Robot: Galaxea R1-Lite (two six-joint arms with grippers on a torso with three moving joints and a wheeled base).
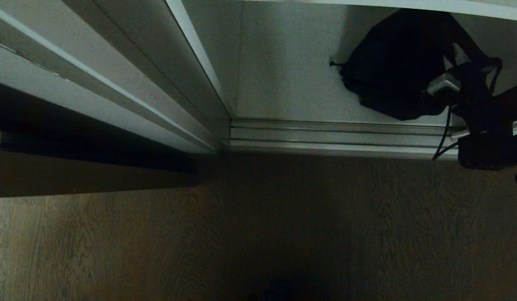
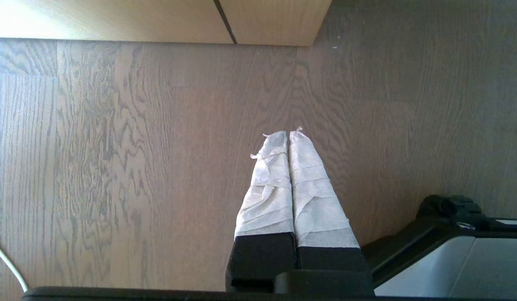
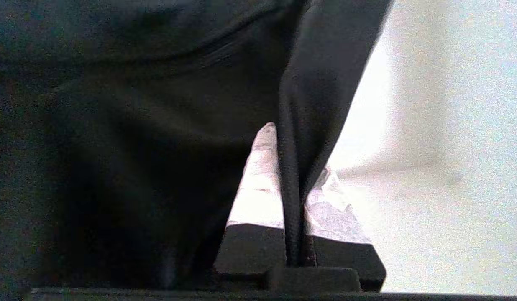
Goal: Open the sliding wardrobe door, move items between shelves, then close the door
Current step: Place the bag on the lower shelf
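Black soft bag slumps near the shelf's front edge, its strap pinched between the right gripper's taped fingers. Left gripper hangs pressed together over wood-grain floor.

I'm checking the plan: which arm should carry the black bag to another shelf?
Right. The right gripper is already shut on a fold of the black bag inside the wardrobe; the left gripper hangs shut over the floor.

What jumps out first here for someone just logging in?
The black bag on the white shelf at upper right, with the right gripper shut on a fold of its fabric. The sliding wardrobe door stands pushed aside at left; the left gripper hangs shut over the wooden floor.
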